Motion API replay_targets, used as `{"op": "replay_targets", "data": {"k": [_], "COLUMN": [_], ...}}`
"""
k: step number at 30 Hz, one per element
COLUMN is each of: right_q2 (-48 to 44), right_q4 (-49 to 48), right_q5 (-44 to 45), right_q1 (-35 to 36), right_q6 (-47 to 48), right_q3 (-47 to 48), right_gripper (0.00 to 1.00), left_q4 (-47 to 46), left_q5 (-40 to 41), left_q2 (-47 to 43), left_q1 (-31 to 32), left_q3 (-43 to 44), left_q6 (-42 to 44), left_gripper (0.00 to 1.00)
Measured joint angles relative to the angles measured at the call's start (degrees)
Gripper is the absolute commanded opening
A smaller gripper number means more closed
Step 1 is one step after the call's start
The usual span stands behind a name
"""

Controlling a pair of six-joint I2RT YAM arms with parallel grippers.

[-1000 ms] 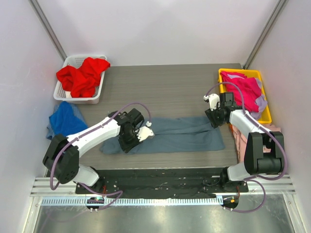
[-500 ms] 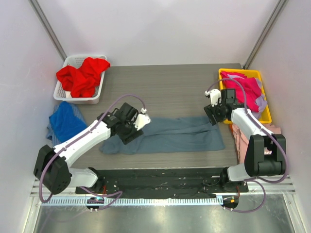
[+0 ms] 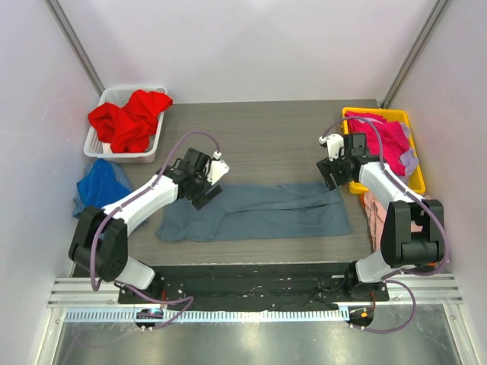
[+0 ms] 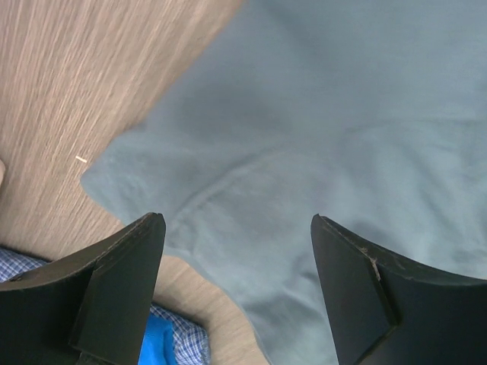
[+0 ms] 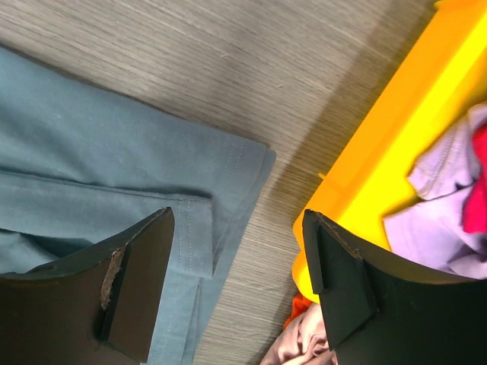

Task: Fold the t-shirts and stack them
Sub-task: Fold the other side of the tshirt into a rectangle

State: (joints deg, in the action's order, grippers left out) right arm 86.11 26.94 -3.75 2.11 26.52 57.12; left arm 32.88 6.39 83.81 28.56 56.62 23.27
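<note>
- Top external view: the blue-grey shirt (image 3: 259, 213) lies flat on the bench (image 3: 266, 137) as a long narrow strip. Its long axis runs left to right, parallel to the near edge.
- The left hand (image 3: 204, 195) hovers over the far left end of that strip. In its wrist view the fingers are spread wide with nothing between them, and the cloth sits directly below.
- The right hand (image 3: 333, 181) hangs over the far right corner, also open and empty. In its wrist view the hemmed corner lies under and to one side of the fingers, and the yellow tray (image 3: 377, 112) is close on the other side.
- Each hand is nearer its own end, so the strip spans the gap between them. I would guess the next fold goes across the short way, bringing one end over toward the other.
- Other shirts wait around the edges. A red shirt (image 3: 125, 120) fills the white basket (image 3: 141, 156) and a magenta shirt (image 3: 384, 141) sits in the yellow tray. A royal blue shirt (image 3: 97, 190) lies off to the left, and a pale pink shirt (image 3: 373, 217) lies at the right edge.
</note>
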Motion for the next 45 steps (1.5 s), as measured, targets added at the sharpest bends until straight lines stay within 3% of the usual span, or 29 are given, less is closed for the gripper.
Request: {"op": "replay_targets", "data": {"k": [8, 24, 45], "right_q2": [3.0, 5.2, -9.5], "right_q4": [-1.8, -4.7, 1.2], "right_q5": [0.3, 1.1, 2.3], "right_q1": [0.1, 0.5, 0.4], "right_q6": [0.1, 1.6, 3.6], "right_q3": [-0.3, -5.9, -12.8], "right_gripper": [0.75, 0.74, 0.73], "left_q4": [-3.7, -5.0, -5.3], "left_q5": [-0.4, -1.7, -1.7], "left_q2": [4.3, 6.0, 8.0], "left_q1": [-5.4, -5.4, -5.4], "left_q3": [0.0, -1.7, -2.1], "left_q6": [1.4, 2.5, 2.9], "left_gripper": [0.82, 0.81, 0.79]}}
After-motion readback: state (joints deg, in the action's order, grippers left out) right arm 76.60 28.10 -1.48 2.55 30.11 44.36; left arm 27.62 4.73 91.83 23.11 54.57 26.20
